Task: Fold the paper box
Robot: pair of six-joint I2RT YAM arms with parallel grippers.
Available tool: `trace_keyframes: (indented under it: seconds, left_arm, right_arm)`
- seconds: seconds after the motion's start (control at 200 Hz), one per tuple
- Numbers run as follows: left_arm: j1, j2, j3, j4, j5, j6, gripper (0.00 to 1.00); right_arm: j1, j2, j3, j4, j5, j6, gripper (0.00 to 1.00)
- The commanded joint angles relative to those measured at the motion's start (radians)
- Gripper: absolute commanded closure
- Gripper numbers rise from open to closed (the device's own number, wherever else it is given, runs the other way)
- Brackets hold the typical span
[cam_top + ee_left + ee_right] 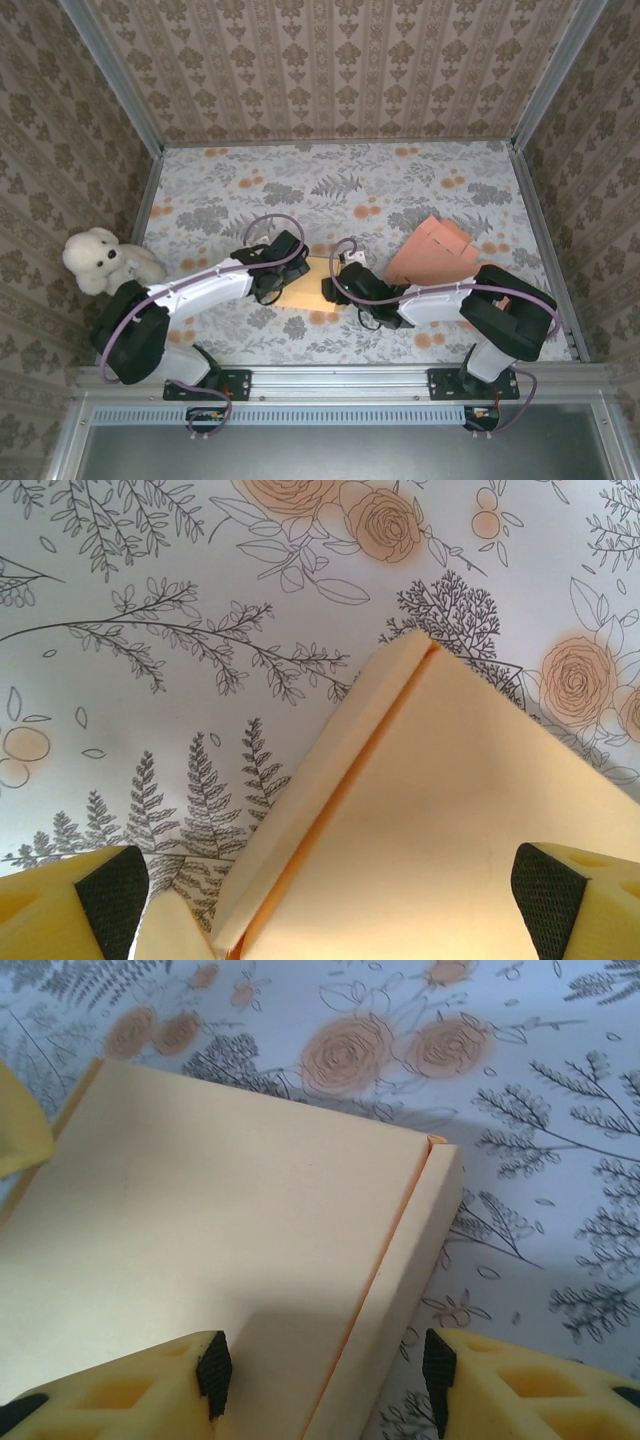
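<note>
- Top external view: the paper box (pixel 306 288) (pale orange, lying flat) rests on the floral table (pixel 400 190) near its front edge, between the two wrists. The left gripper (pixel 283 285) is at the box's left end and the right gripper (pixel 340 290) at its right end. From this view the wrists cover the jaws.
- Top external view, surroundings: a white teddy bear (pixel 100 262) sits at the table's left edge. A stack of flat orange blanks (pixel 437 250) lies to the right of the box, apart from it.
- Left wrist view: the left gripper (pixel 330 900) stands wide open and holds nothing, its black pads (pixel 112 892) at the lower corners of the view. A corner of the box (pixel 460 810) points away from the camera, with a folded strip along its left edge. The left pad hangs over the table and the right pad over the box's face.
- Right wrist view: the right gripper (pixel 327 1365) is partly open (nothing clamped). Its jaws straddle the strip along the right edge of the box (pixel 220 1230), one pad (pixel 214 1370) over the top face and the other just beyond the edge.
</note>
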Motion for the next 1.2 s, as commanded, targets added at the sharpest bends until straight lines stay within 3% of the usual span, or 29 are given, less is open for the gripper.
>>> trace_keyframes:
  seconds: [0.0,0.19,0.34,0.615,1.065,1.195]
  left_arm:
    - [-0.021,-0.046,0.001,-0.091,0.014,-0.034,0.02]
    - [-0.086,-0.089,0.001,-0.146,-0.002,-0.086,0.02]
    - [-0.063,-0.081,-0.013,-0.152,-0.037,-0.043,0.02]
    - [-0.008,-0.061,-0.074,0.079,0.012,0.144,0.01]
    - [-0.055,0.038,-0.02,-0.045,-0.047,0.013,0.02]
    - [-0.063,0.081,-0.005,-0.03,0.006,0.002,0.02]
  right_arm:
    - [0.001,0.052,-0.026,0.011,0.025,0.022,0.44]
    - [0.007,0.065,-0.043,0.055,0.018,0.049,0.45]
    - [0.009,0.039,-0.051,0.052,0.011,0.051,0.45]
    - [0.011,0.022,-0.055,0.048,0.01,0.05,0.45]
    - [0.012,0.028,-0.058,0.063,0.006,0.059,0.45]
    - [0.013,0.032,-0.058,0.064,0.009,0.062,0.45]
